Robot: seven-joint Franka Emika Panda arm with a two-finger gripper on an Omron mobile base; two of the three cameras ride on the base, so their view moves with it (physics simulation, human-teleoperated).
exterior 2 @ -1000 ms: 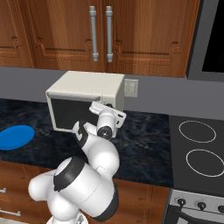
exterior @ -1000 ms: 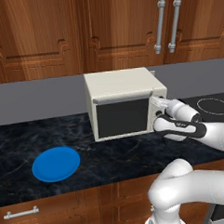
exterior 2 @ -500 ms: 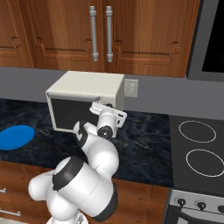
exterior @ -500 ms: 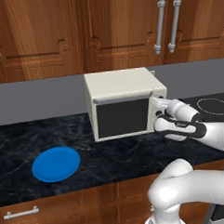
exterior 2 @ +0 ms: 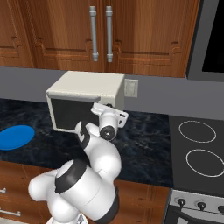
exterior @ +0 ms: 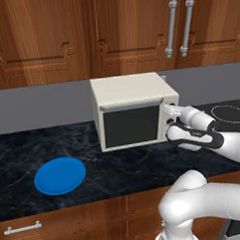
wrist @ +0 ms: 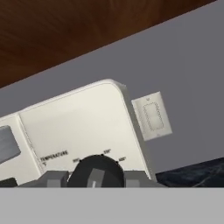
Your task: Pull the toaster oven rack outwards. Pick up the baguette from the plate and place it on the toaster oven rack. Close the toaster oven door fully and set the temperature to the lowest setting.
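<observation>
Now the gripper (wrist: 94,178) clasps the temperature knob (wrist: 97,168) at lower centre; toaster oven door (exterior: 131,126) shut, next turning it to lowest.

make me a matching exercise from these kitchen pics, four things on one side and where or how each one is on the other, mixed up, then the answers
Things:
1. plate
2. toaster oven door
3. hand
4. wall outlet

Places or states:
A. closed, dark glass facing out
B. on the grey wall behind the oven's right side
C. bare, on the dark counter left of the toaster oven
D. at the temperature knob, fingers on either side of it

Pairs: 1-C, 2-A, 3-D, 4-B
</observation>
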